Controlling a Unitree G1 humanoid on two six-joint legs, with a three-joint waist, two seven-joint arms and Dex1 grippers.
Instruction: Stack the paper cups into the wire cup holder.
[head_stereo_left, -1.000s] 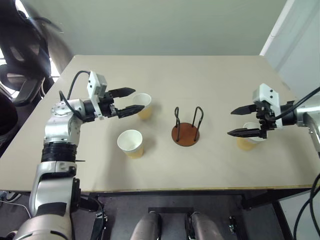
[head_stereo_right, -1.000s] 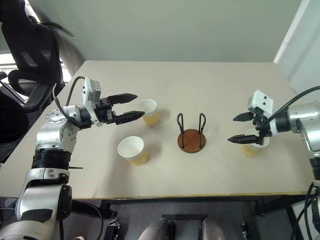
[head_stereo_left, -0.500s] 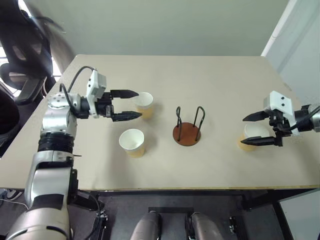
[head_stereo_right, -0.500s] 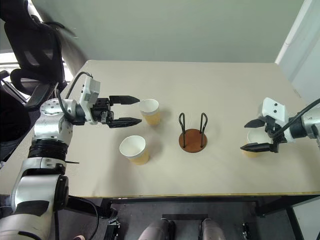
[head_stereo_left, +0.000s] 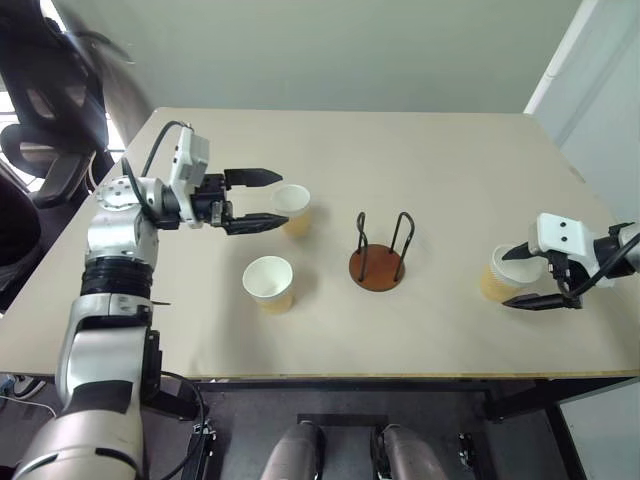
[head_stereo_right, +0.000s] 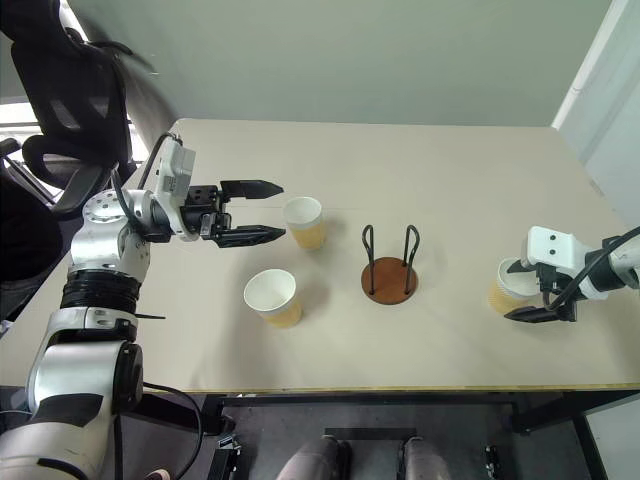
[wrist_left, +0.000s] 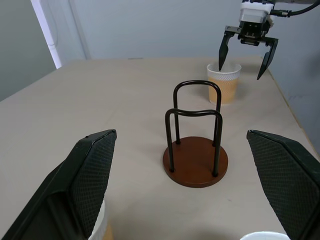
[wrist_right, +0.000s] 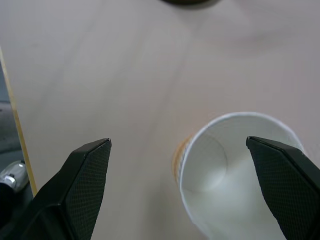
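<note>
Withdrawn rightward, right end effector (head_stereo_right: 528, 290) now apparently straddles paper cup (head_stereo_right: 508, 287).

Far cup (wrist_left: 102, 227) largely hidden behind a left finger (wrist_left: 75, 187). Near cup (wrist_left: 265, 235) cut by the frame edge

- The left arm (head_stereo_left: 112, 262) is built of silver-grey metal segments joined by ribbed black rings; a black cable loops from the upper joint to the wrist
- The left gripper (head_stereo_left: 256, 199) has two tapered black fingers on a black block, with a white boxy camera housing behind them; the pads (wrist_left: 95, 170) carry a fine cross-hatched texture
- The right gripper (head_stereo_left: 532, 276) has matching pointed black fingers, a white rounded housing with small dark screw holes, and black cables trailing back
</note>
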